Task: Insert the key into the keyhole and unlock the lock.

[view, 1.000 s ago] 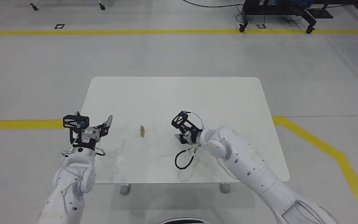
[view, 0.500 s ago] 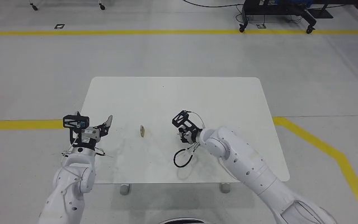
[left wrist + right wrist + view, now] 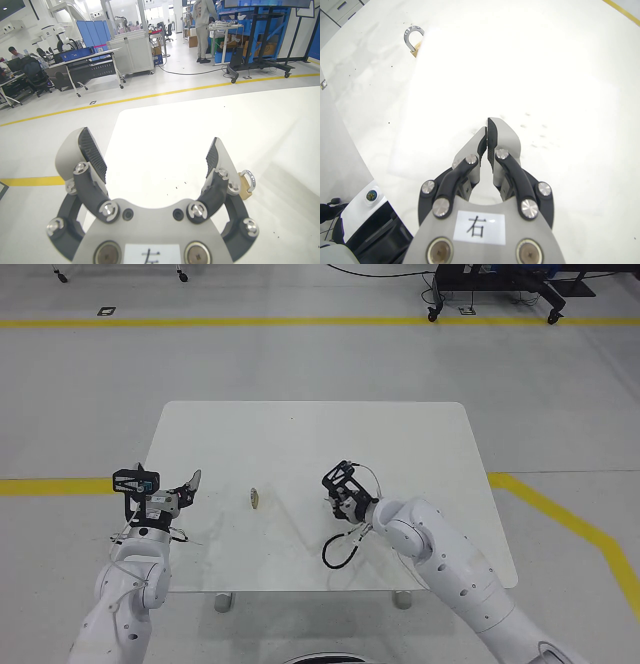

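- Lying on the white worktop (image 3: 400, 434), the brass padlock (image 3: 254, 498) (image 3: 246, 186) (image 3: 413, 41) is left of centre, its silver shackle closed; in the right wrist view glare washes out part of its body.
- Left end effector (image 3: 188, 489) (image 3: 150, 136) sits near the worktop's left edge, ribbed pads spread wide, nothing between them; padlock well off to its right, not touching.
- Right end effector (image 3: 340, 502) (image 3: 487, 125) is over mid-worktop, well apart from the padlock, pads pressed together; can't tell if anything is pinched.
- Dark specks (image 3: 176, 186) dot the worktop between the left fingers.
- Yellow line (image 3: 300, 322) crosses the floor beyond.
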Robot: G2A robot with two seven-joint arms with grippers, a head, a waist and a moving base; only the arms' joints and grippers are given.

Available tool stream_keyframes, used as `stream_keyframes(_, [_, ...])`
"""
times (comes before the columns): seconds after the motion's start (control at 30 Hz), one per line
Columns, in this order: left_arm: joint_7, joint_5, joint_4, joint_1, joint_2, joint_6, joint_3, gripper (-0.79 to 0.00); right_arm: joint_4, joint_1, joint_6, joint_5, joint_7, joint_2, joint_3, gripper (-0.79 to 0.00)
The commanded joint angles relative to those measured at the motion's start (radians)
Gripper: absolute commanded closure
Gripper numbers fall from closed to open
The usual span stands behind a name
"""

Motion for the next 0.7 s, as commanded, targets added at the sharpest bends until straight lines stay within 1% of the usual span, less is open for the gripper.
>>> stream_keyframes(0.0, [0.0, 0.0, 0.0, 0.0, 0.0, 0.0, 0.0, -0.785, 0.002, 0.004, -0.019, 0.009, 0.0, 0.001, 0.006, 0.0])
stream_keyframes(0.27, [0.001, -0.009, -0.001, 0.0, 0.0, 0.0, -0.003, -0.785, 0.002, 0.004, -0.019, 0.009, 0.0, 0.001, 0.006, 0.0])
stream_keyframes(0.33, [-0.012, -0.029, -0.029, 0.007, 0.001, -0.024, -0.017, -0.785, 0.002, 0.004, -0.019, 0.009, 0.0, 0.001, 0.006, 0.0])
stream_keyframes(0.4, [-0.066, -0.016, -0.101, 0.018, 0.007, -0.103, -0.032, -0.785, 0.028, -0.001, 0.013, 0.01, -0.047, 0.0, 0.013, 0.0])
stream_keyframes(0.5, [-0.192, -0.02, -0.197, 0.012, 0.014, -0.232, -0.027, -0.785, 0.07, 0.025, 0.011, 0.018, -0.058, -0.009, -0.016, 0.0])
stream_keyframes(0.53, [-0.234, -0.003, -0.226, 0.001, 0.017, -0.254, -0.027, -0.785, 0.088, 0.037, 0.019, 0.019, -0.055, -0.013, -0.025, 0.0])
stream_keyframes(0.6, [-0.314, 0.053, -0.272, -0.018, 0.02, -0.304, 0.008, -0.785, 0.115, 0.059, 0.03, 0.026, -0.054, -0.02, -0.042, 0.0])
stream_keyframes(0.63, [-0.338, 0.064, -0.28, -0.028, 0.021, -0.318, 0.023, -0.785, 0.124, 0.065, 0.033, 0.029, -0.051, -0.022, -0.046, 0.0])
stream_keyframes(0.67, [-0.391, 0.093, -0.284, -0.056, 0.021, -0.331, 0.057, -0.785, 0.138, 0.077, 0.034, 0.034, -0.052, -0.025, -0.053, 0.0])
